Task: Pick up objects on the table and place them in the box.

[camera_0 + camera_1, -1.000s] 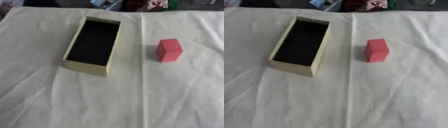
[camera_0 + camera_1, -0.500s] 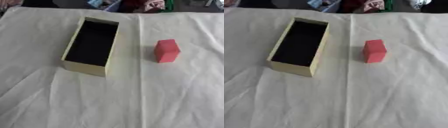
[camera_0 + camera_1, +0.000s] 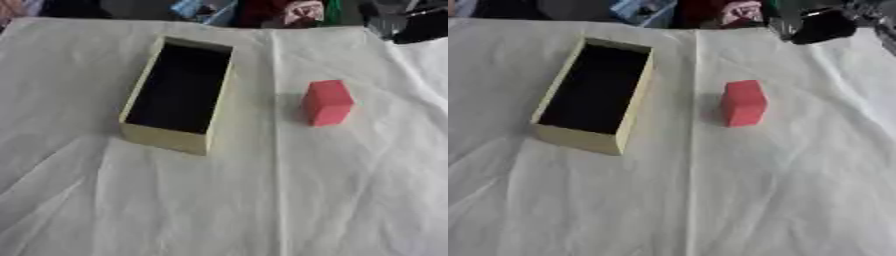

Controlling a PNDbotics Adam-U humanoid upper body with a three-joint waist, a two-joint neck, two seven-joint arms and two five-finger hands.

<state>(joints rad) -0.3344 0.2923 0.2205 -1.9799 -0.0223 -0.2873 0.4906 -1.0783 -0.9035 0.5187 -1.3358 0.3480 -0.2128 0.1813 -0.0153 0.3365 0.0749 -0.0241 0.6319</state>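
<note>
Left side of the table (image 3: 79,200): only wrinkled white cloth, and the left robot hand shows in neither view. Next across, the box (image 3: 140,132), cream walls with a dark inside, open top facing up, long axis running away from the camera and slightly askew; nothing seen in it, so it looks ready to take a drop from above. Between the box and the next item a fold in the cloth runs near to far. Right of that fold, the red block (image 3: 328,102), flat on one face, apart from the box and level with its middle; nothing touches it. It sits alone in the open, probably so fingers can close on it from the top or sides without bumping the box wall. Far right top corner, a dark shape with silver parts (image 3: 820,22) comes in over the table's back edge; judged to be the right robot hand or arm starting its reach, but too blurred to be sure, and I cannot tell whether its fingers are open or curled. It has hold of nothing visible. Task judged at the start: block not yet picked up, box with nothing in it. Next move calls for reaching to the block, then a short carry leftward over the near wall.
</note>
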